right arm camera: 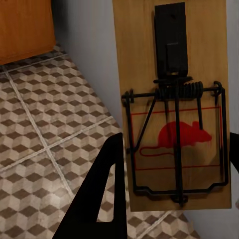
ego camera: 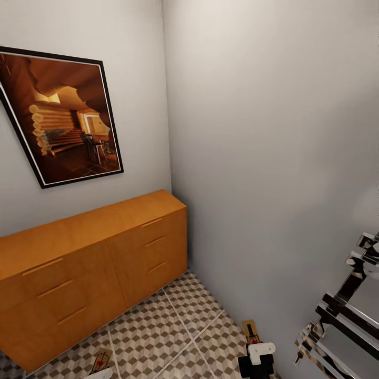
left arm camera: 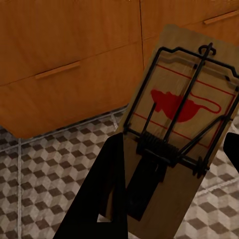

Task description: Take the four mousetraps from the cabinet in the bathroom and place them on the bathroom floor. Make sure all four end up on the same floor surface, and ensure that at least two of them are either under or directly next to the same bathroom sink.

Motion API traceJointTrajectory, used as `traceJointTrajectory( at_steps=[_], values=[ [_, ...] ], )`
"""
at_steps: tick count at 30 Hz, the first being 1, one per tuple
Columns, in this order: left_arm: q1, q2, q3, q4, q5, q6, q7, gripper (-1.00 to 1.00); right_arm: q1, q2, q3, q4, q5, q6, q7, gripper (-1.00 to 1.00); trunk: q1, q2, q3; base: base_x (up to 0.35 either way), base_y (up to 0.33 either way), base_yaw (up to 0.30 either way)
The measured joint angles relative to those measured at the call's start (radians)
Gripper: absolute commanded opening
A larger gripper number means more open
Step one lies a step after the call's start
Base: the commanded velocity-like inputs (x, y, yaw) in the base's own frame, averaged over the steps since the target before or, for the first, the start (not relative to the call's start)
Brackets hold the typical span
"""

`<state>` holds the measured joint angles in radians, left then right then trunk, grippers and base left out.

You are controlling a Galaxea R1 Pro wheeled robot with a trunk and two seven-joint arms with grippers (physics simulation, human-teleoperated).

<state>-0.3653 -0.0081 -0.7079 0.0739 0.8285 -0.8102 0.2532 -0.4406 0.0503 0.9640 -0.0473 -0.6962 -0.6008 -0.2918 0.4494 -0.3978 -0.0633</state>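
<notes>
I hold two mousetraps, flat brown wooden boards with black wire and a red mouse mark. My left gripper (left arm camera: 169, 172) is shut on one mousetrap (left arm camera: 181, 107), held above the cube-patterned bathroom floor (left arm camera: 45, 164) in front of the orange-brown cabinet (left arm camera: 64, 55). My right gripper (right arm camera: 172, 174) is shut on the other mousetrap (right arm camera: 174, 99), close to the grey wall. In the head view the left one (ego camera: 101, 360) sits at the bottom edge. The right one (ego camera: 250, 331) sticks out ahead of the right gripper (ego camera: 255, 351). The cabinet (ego camera: 89, 252) has its drawers shut. The sink is out of view.
A framed picture (ego camera: 63, 116) hangs above the cabinet. The two grey walls meet in a corner behind the cabinet's right end. A chrome towel rail (ego camera: 342, 310) juts out at the lower right. Tiled floor (ego camera: 173, 326) stretches between cabinet and wall.
</notes>
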Motion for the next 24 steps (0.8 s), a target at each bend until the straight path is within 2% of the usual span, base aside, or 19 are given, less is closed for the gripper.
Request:
traceJointTrajectory(
  at_steps=[6, 24],
  values=[
    [0.0, 0.001, -0.001, 0.0, 0.001, 0.0, -0.002, -1.0, 0.0, -0.001, 0.0, 0.0, 0.0, -0.002, -0.001, -1.0, 0.0, 0.0, 0.001, 0.0, 0.0, 0.074],
    [0.0, 0.0, -0.002, 0.0, 0.001, -0.001, -0.004, -1.0, -0.001, 0.004, 0.0, 0.001, 0.0, -0.002, -0.004, -1.0, 0.0, 0.0, 0.001, 0.0, 0.0, 0.28]
  ],
)
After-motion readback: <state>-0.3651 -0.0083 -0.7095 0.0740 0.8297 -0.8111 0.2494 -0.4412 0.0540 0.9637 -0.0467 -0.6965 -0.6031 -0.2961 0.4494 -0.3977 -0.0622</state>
